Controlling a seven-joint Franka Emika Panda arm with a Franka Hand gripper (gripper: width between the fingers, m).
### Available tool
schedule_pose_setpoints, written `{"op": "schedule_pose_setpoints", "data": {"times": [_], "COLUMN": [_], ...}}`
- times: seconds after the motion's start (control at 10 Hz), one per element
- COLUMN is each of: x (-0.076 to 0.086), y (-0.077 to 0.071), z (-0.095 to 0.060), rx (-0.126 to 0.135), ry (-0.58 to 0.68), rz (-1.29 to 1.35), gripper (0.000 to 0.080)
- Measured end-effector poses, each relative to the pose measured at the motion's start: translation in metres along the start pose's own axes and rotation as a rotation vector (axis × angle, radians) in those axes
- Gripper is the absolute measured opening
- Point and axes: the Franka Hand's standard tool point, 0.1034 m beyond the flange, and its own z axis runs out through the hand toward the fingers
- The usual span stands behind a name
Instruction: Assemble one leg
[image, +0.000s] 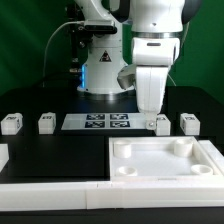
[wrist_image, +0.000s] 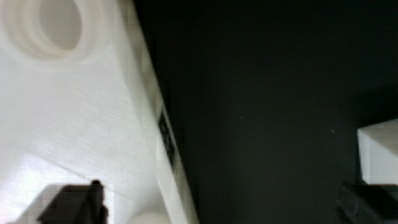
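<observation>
Four small white legs with tags stand in a row on the black table: two on the exterior view's left (image: 12, 122) (image: 46, 122) and two on its right (image: 162, 124) (image: 189, 123). My gripper (image: 150, 106) hangs just above the table beside the third leg, over the far edge of the large white tray-like part (image: 165, 160). In the wrist view the gripper (wrist_image: 222, 205) is open and empty, with one dark finger (wrist_image: 71, 205) over the tray (wrist_image: 71, 120) and a round socket (wrist_image: 50, 25) beyond. A white corner (wrist_image: 377, 150), perhaps a leg, shows at the edge.
The marker board (image: 97, 122) lies between the two pairs of legs. A white L-shaped border (image: 50, 185) runs along the front left. The robot base (image: 100, 70) stands at the back.
</observation>
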Motion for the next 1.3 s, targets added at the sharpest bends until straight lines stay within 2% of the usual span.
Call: {"op": "schedule_pose_setpoints", "data": {"times": [0.3, 0.5, 0.8, 1.2, 1.3], "x": [0.002, 0.006, 0.034, 0.069, 0.071], "y": [-0.002, -0.01, -0.033, -0.056, -0.054], "z": [0.0, 0.003, 0.003, 0.011, 0.012], "rx": [0.01, 0.024, 0.054, 0.069, 0.064], "ry": [0.009, 0.026, 0.028, 0.028, 0.044], "rz": [0.397, 0.736, 1.242, 1.309, 1.31], "gripper": [0.0649, 0.0649, 0.0649, 0.0649, 0.0649]}}
